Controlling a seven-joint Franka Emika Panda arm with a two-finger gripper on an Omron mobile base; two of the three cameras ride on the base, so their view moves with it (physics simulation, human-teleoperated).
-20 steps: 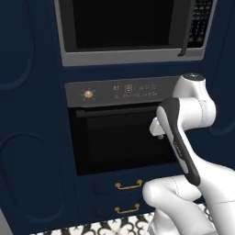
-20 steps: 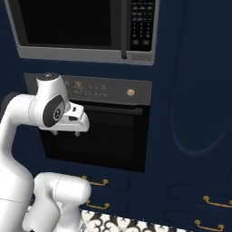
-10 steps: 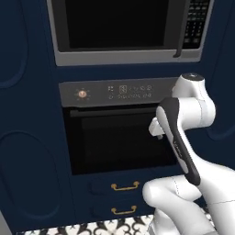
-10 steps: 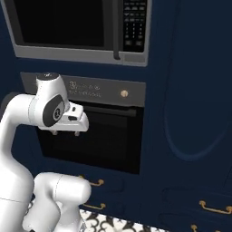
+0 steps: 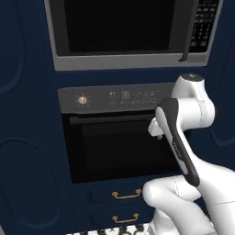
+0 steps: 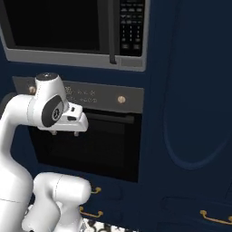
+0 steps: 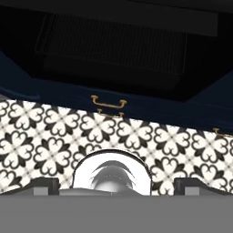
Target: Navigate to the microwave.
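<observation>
Microwave (image 5: 133, 32) is being seen built into the dark blue cabinetry, directly above the oven (image 5: 117, 137). One of each is being counted. Being rigid and fixed, it is judged openable only by its vertical handle (image 6: 112, 31). The gripper's opening is wide.

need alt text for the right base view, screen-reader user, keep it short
A built-in microwave with a silver-grey frame, black glass door and keypad on its right sits high in a dark navy cabinet wall, directly above a black-glass oven. The robot's white arm rises at lower left in front of the oven.
</observation>
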